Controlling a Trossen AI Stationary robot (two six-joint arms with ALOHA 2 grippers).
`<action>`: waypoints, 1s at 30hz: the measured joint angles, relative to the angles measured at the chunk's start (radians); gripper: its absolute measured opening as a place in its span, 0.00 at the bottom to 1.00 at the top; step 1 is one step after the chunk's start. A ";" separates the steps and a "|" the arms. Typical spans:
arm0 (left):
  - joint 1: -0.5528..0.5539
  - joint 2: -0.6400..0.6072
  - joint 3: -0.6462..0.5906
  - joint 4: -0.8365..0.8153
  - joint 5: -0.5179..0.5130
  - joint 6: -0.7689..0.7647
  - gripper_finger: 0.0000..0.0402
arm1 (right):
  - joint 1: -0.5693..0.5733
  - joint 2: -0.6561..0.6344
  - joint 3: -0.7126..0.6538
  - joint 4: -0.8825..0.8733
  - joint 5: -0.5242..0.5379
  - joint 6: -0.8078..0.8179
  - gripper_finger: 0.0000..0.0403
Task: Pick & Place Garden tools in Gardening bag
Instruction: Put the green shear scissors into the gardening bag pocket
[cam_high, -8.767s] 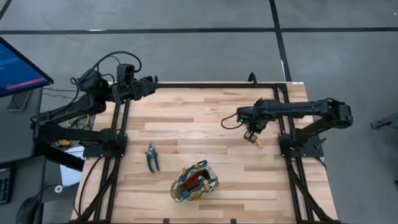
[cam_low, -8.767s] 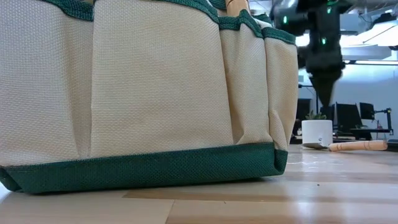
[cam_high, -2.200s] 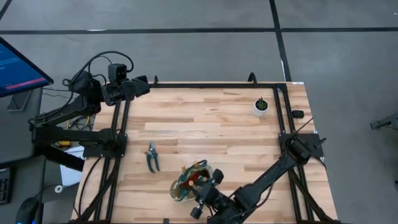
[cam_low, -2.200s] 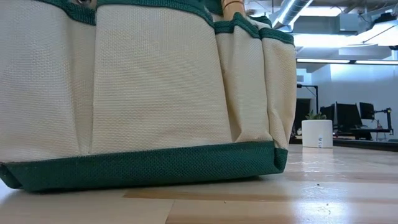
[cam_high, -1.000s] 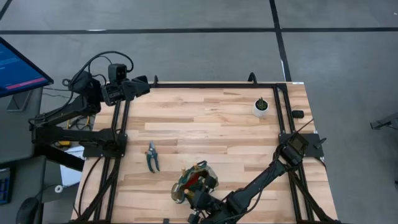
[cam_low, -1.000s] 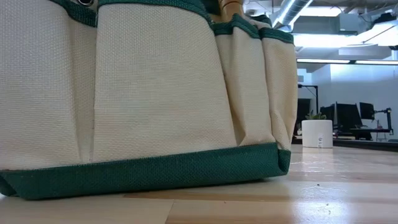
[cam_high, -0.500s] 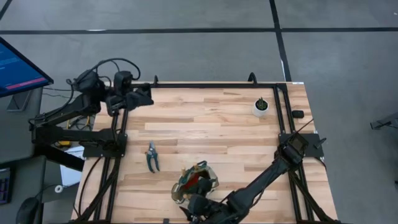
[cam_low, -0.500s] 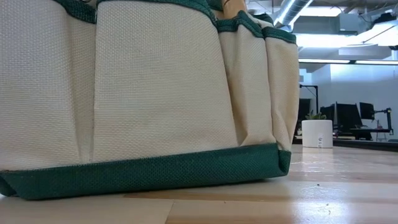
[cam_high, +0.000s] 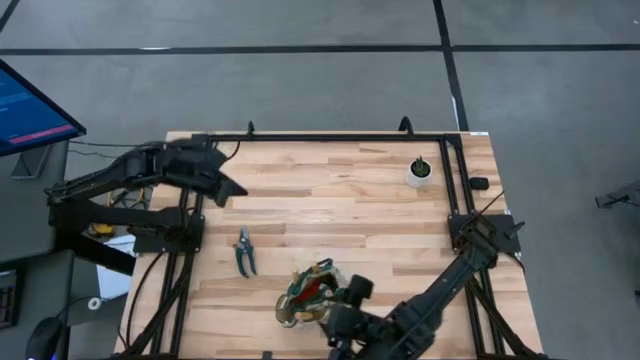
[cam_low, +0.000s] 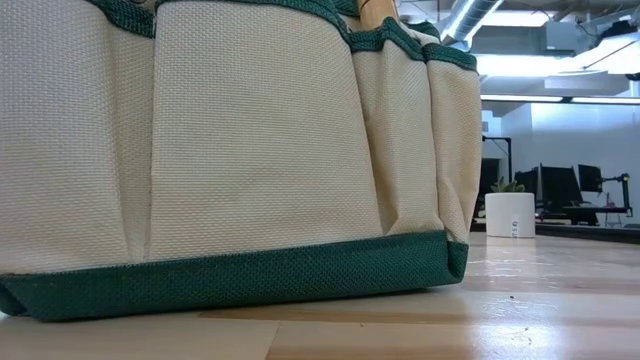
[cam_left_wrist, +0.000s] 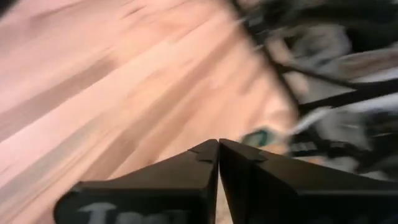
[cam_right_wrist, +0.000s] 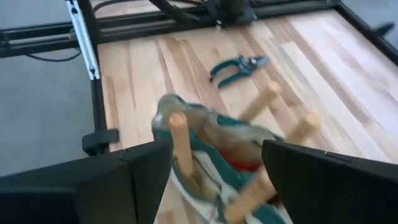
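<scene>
Where the table (cam_high: 330, 215) meets its near edge, we see the gardening bag (cam_high: 311, 293), tan fabric with green trim and a red inside, with several wooden handles (cam_right_wrist: 181, 142) sticking up out of it, and in the low view its pocketed wall fills most of the picture. Just beside it toward the near edge hangs our right gripper (cam_high: 345, 305), fingers spread wide with nothing between them, while our left gripper (cam_high: 225, 185) sits pressed closed and empty over the far left corner. The green-handled pruning shears (cam_high: 244, 250) lie flat on the wood left of the bag, apart from it, and a small white pot (cam_high: 420, 171) stands near the far right corner.
</scene>
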 joint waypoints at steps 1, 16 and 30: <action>-0.027 0.000 0.000 -0.045 -0.046 -0.022 0.01 | 0.008 -0.014 0.000 -0.043 -0.001 0.028 0.59; -0.579 0.203 -0.083 -0.160 -0.309 -0.420 0.01 | 0.061 -0.141 -0.001 -0.356 -0.004 0.109 0.54; -0.863 0.461 -0.111 -0.151 -0.206 -0.092 0.02 | 0.114 -0.225 -0.001 -0.416 -0.007 0.027 0.49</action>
